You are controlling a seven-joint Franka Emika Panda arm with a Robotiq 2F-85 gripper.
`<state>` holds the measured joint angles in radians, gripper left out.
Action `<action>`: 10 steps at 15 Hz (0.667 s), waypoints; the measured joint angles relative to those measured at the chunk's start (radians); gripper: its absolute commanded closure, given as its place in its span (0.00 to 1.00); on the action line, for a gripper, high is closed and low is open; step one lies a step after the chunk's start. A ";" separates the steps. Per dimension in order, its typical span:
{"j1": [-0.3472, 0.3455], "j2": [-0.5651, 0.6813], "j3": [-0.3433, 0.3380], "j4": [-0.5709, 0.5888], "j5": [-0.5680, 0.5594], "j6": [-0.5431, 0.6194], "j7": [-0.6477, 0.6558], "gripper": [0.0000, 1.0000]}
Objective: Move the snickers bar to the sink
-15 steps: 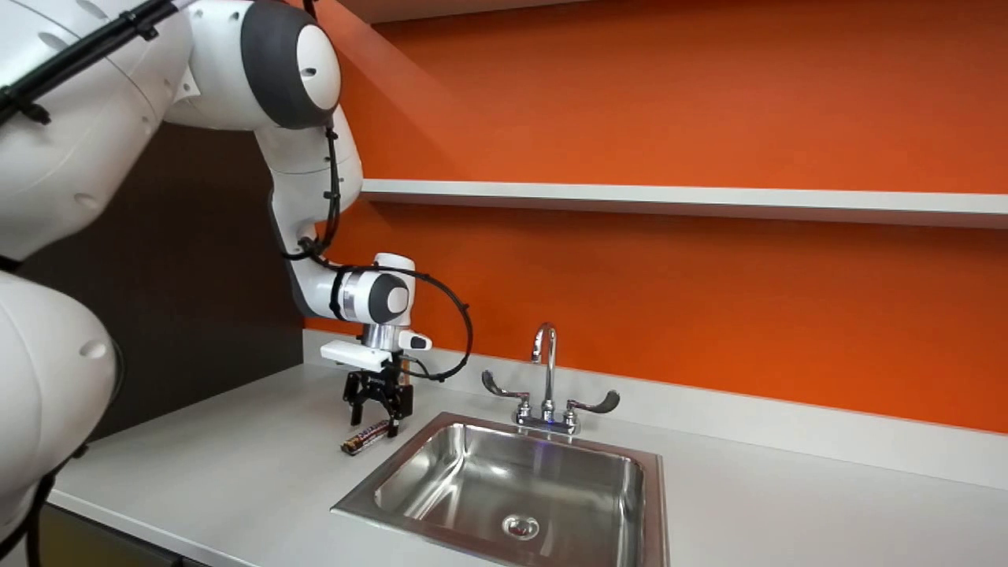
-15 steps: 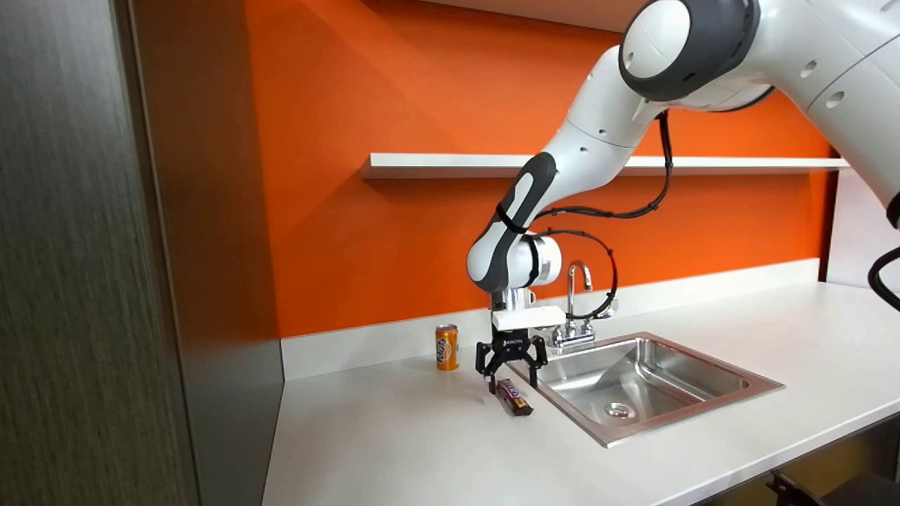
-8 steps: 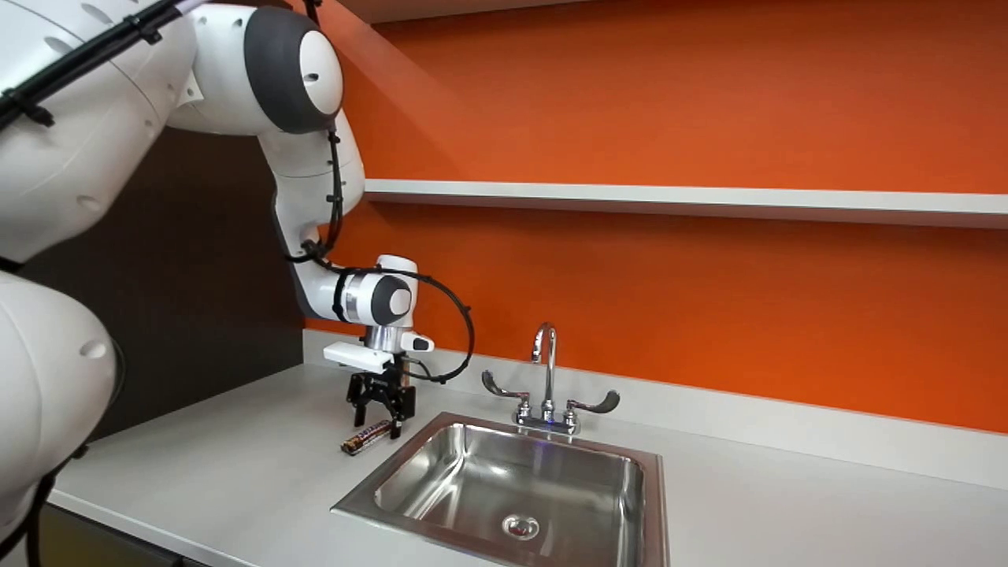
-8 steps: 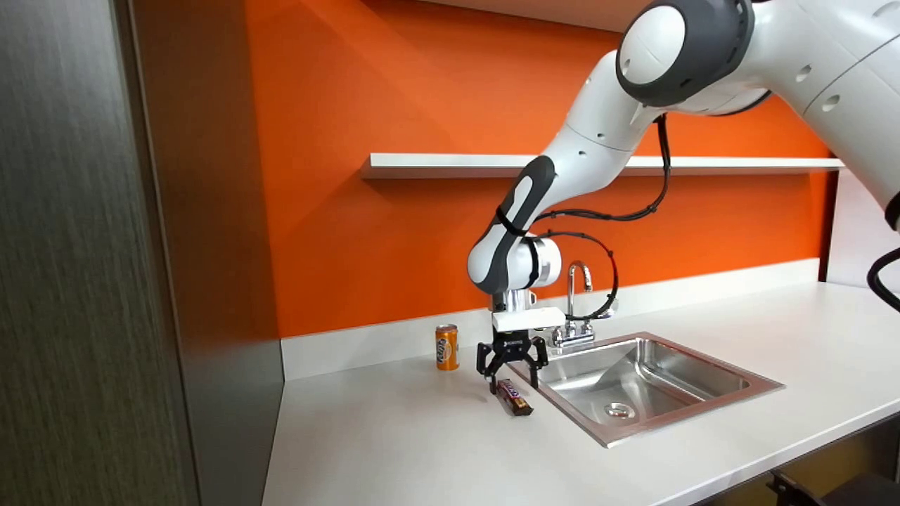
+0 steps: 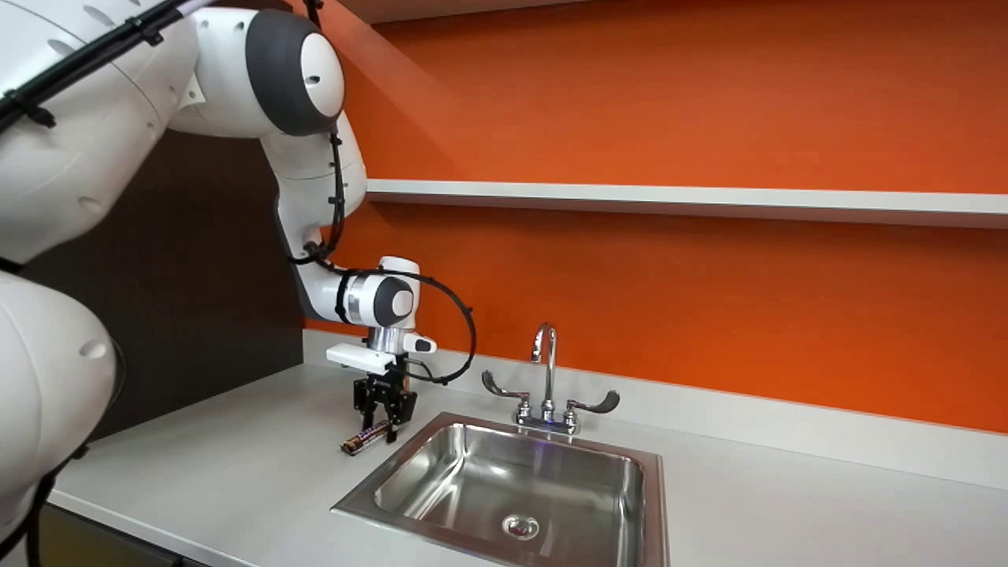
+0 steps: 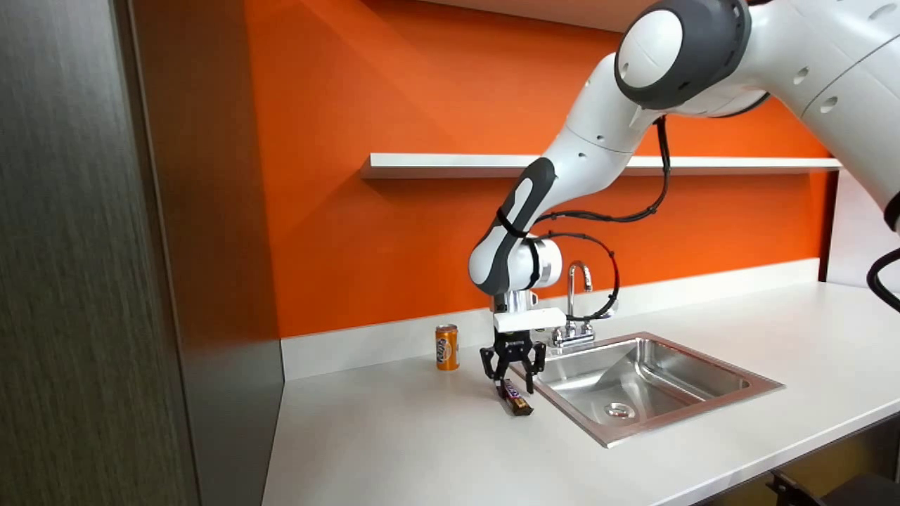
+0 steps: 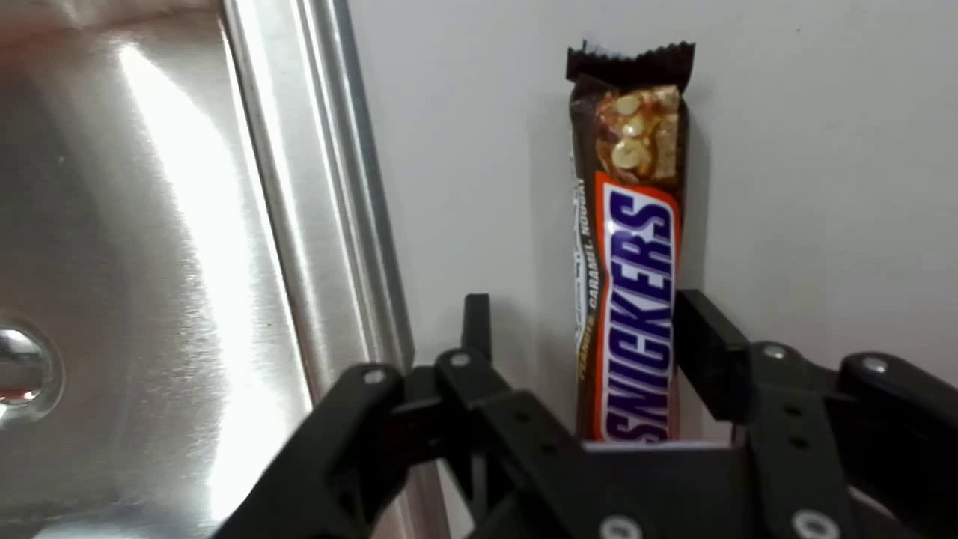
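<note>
The snickers bar [image 7: 636,284] lies flat on the white counter beside the sink, in both exterior views [image 5: 362,442] [image 6: 517,403]. Its near end is hidden by the gripper in the wrist view. The sink, a steel basin with a wide rim [image 5: 654,504], also shows in the wrist view [image 7: 329,187]. My gripper [image 7: 582,326] points down over the bar with its fingers partly open, low at the counter in both exterior views [image 5: 379,431] [image 6: 515,390]. The right finger in the wrist view is against or very near the bar's side; a gap separates the left finger from it.
A chrome faucet [image 5: 549,370] with two handles stands at the sink's back edge. An orange can [image 6: 446,348] stands upright by the back wall, behind the gripper. A white shelf [image 5: 677,194] runs along the orange wall. A dark panel [image 6: 211,281] bounds one side.
The gripper's fingers have drawn closer together, and the hand has come down slightly, shifting a little toward the sink. The snickers bar lies in the same place.
</note>
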<state>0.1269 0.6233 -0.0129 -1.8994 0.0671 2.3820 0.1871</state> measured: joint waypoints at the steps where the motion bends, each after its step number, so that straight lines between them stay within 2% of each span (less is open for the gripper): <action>1: 0.000 0.002 0.000 0.001 0.000 0.000 0.000 0.74; 4: 0.000 0.004 -0.002 0.007 -0.001 -0.003 0.000 0.95; 10: 0.000 0.006 -0.004 0.015 -0.001 -0.006 0.003 0.93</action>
<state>0.1268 0.6297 -0.0174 -1.8844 0.0664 2.3761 0.1898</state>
